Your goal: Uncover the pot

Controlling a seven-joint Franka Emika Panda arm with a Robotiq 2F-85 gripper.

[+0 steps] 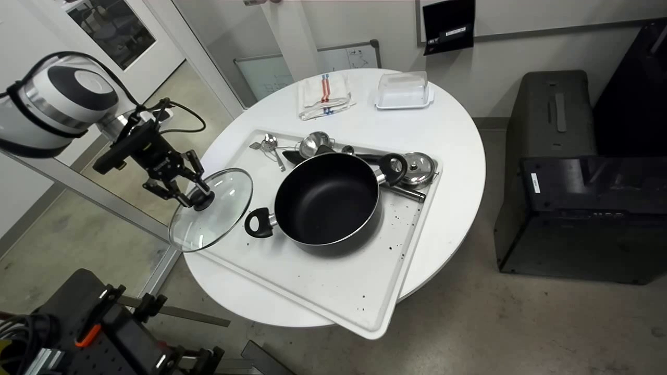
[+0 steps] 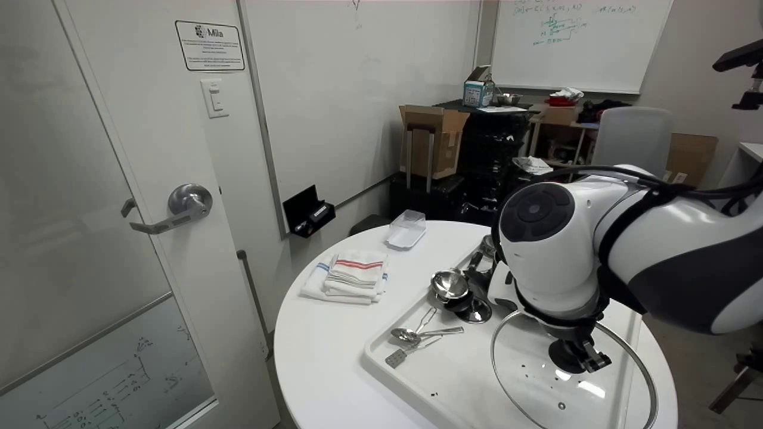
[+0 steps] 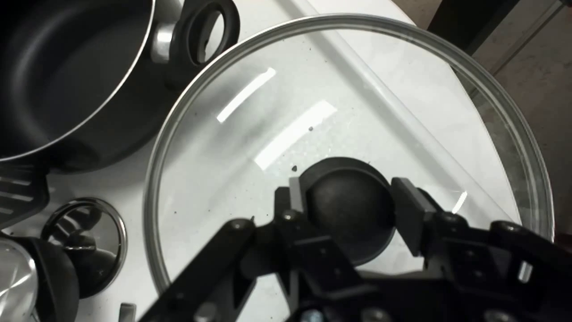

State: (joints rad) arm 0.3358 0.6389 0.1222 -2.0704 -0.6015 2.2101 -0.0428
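The round, deep black pot (image 1: 327, 203) stands uncovered on the white tray (image 1: 333, 291), with its dark interior showing. In the wrist view the pot (image 3: 71, 80) is at the upper left. The arm hides it in an exterior view. My gripper (image 1: 197, 197) is shut on the black knob of the round glass lid (image 1: 225, 221). The lid is tilted, beside the pot at the tray's edge. In the wrist view the fingers (image 3: 351, 208) press the knob from both sides. The lid also shows under the gripper in an exterior view (image 2: 521, 378).
Metal utensils (image 2: 411, 336), a small metal bowl (image 1: 314, 143) and a small lidded metal pan (image 1: 418, 169) lie along the tray's far side. Folded towels (image 1: 324, 96) and a clear-covered dish (image 1: 404, 91) sit on the round table (image 1: 458, 140). Black cases (image 1: 557, 120) stand beside the table.
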